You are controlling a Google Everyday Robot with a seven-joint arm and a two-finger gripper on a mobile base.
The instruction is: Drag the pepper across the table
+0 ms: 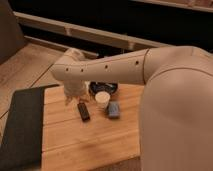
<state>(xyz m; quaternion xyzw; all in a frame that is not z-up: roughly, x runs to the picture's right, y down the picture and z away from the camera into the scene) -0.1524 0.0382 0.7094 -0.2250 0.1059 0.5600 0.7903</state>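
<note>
The table (87, 142) has a light bamboo plank top. My arm reaches from the right across its far side. My gripper (75, 97) hangs down from the wrist at the table's far left part, just beyond the flat black bar (83, 111). A small reddish spot (67, 99) shows at the gripper's left side; I cannot tell for sure that it is the pepper, and the rest of it is hidden by the wrist.
A white cup (102, 99) stands right of the gripper, in front of a black bowl (106, 87). A small blue-grey object (114, 109) lies beside the cup. A dark grey mat (20, 125) covers the table's left end. My arm's bulk hides the right side.
</note>
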